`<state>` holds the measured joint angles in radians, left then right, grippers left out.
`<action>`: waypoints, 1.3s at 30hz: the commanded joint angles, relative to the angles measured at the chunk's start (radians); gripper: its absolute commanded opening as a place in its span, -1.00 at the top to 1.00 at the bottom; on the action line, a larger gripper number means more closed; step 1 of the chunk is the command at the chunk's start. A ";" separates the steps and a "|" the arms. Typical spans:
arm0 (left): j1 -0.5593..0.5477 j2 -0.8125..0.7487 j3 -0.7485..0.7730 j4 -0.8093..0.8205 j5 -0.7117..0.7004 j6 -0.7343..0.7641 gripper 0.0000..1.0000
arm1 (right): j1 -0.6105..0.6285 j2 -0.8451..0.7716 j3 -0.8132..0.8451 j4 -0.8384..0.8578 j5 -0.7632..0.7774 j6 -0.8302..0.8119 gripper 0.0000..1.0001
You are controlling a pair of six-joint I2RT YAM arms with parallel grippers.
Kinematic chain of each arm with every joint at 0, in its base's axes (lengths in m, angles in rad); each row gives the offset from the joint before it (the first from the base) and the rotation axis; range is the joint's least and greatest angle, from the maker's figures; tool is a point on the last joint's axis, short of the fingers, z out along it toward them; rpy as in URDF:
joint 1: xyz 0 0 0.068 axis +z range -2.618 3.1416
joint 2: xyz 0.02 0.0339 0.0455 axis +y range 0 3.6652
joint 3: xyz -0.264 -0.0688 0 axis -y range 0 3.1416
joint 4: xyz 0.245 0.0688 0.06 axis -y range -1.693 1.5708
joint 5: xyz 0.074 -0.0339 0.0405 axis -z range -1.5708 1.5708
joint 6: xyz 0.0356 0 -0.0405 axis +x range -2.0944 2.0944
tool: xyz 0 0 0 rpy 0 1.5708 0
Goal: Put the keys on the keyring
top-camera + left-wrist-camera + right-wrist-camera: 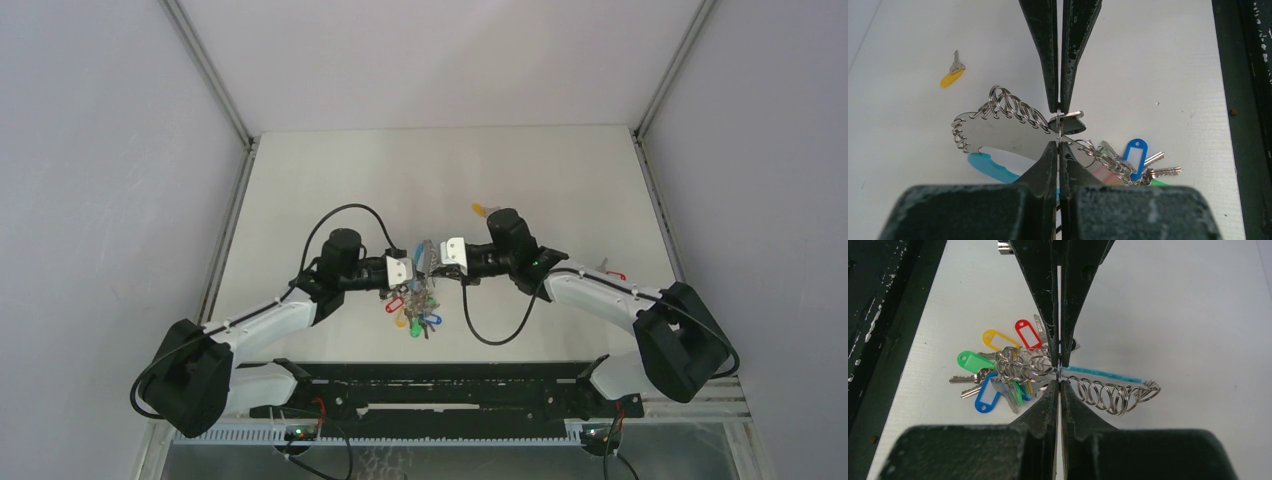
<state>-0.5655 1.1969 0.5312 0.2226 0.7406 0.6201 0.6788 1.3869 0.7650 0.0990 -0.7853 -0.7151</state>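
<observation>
Your left gripper (1060,135) and right gripper (1060,372) are clenching the silver, blue-banded keyring (998,132) — the yellow-tagged key (951,75) is lying beyond, seemingly nearer your right.

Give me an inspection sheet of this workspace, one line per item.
Surface: white table, plain.
Job's things: keyring gripped from both sides; black-tagged key at the left fingertips; yellow-tagged key loose on the table.
Clutter: nothing seen.
End effectors: left end effector and right end effector both shut on the keyring.
Cables: a black cable loops off each arm.
Surroundings: grey walls; black rail at the near edge.
</observation>
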 commanded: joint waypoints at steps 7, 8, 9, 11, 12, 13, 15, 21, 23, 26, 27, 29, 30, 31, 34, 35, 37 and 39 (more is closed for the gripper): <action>-0.005 -0.014 0.016 0.061 0.021 -0.014 0.99 | 0.016 0.024 0.068 -0.055 0.024 -0.023 1.00; -0.005 -0.014 0.016 0.061 0.020 -0.014 0.99 | 0.015 0.020 0.068 -0.055 0.028 -0.018 1.00; -0.005 -0.015 0.016 0.061 0.018 -0.013 0.99 | 0.011 0.013 0.065 -0.052 0.033 -0.012 1.00; -0.005 -0.015 0.016 0.060 0.014 -0.014 0.99 | 0.004 -0.003 0.055 -0.046 0.038 -0.002 1.00; -0.005 -0.014 0.015 0.059 0.013 -0.013 0.99 | 0.001 -0.014 0.049 -0.044 0.038 0.002 1.00; -0.005 -0.014 0.016 0.057 0.012 -0.013 0.99 | -0.001 -0.022 0.044 -0.041 0.037 0.006 1.00; -0.005 -0.013 0.016 0.054 0.008 -0.010 0.99 | -0.002 -0.036 0.034 -0.036 0.037 0.012 1.00; -0.005 -0.016 0.016 0.051 0.005 -0.010 1.00 | -0.004 -0.048 0.030 -0.049 0.031 0.012 1.00; -0.005 -0.016 0.017 0.051 0.005 -0.009 1.00 | -0.004 -0.049 0.030 -0.055 0.029 0.012 1.00; -0.005 -0.016 0.017 0.051 0.003 -0.009 1.00 | -0.003 -0.051 0.031 -0.067 0.025 0.007 1.00; -0.005 -0.015 0.017 0.051 0.003 -0.010 0.99 | -0.004 -0.052 0.032 -0.072 0.024 0.004 1.00; -0.005 -0.014 0.017 0.051 0.002 -0.008 0.99 | -0.004 -0.052 0.032 -0.083 0.023 0.000 1.00; -0.005 -0.014 0.019 0.052 0.003 -0.008 0.99 | -0.004 -0.050 0.032 -0.089 0.023 0.000 1.00; -0.005 -0.014 0.018 0.051 0.003 -0.008 0.99 | -0.004 -0.049 0.035 -0.095 0.022 -0.003 1.00; -0.005 -0.014 0.018 0.051 0.003 -0.007 0.99 | -0.004 -0.049 0.039 -0.100 0.013 -0.005 1.00; -0.005 -0.013 0.019 0.051 0.003 -0.008 0.99 | -0.004 -0.049 0.039 -0.102 0.011 -0.006 1.00; -0.005 -0.013 0.019 0.051 0.005 -0.008 0.99 | -0.004 -0.049 0.040 -0.101 0.010 -0.007 1.00; -0.005 -0.013 0.020 0.050 0.006 -0.007 0.99 | -0.004 -0.049 0.040 -0.097 0.011 -0.004 1.00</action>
<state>-0.5655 1.1969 0.5312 0.2234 0.7364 0.6128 0.6765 1.3670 0.7937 -0.0143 -0.7498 -0.7185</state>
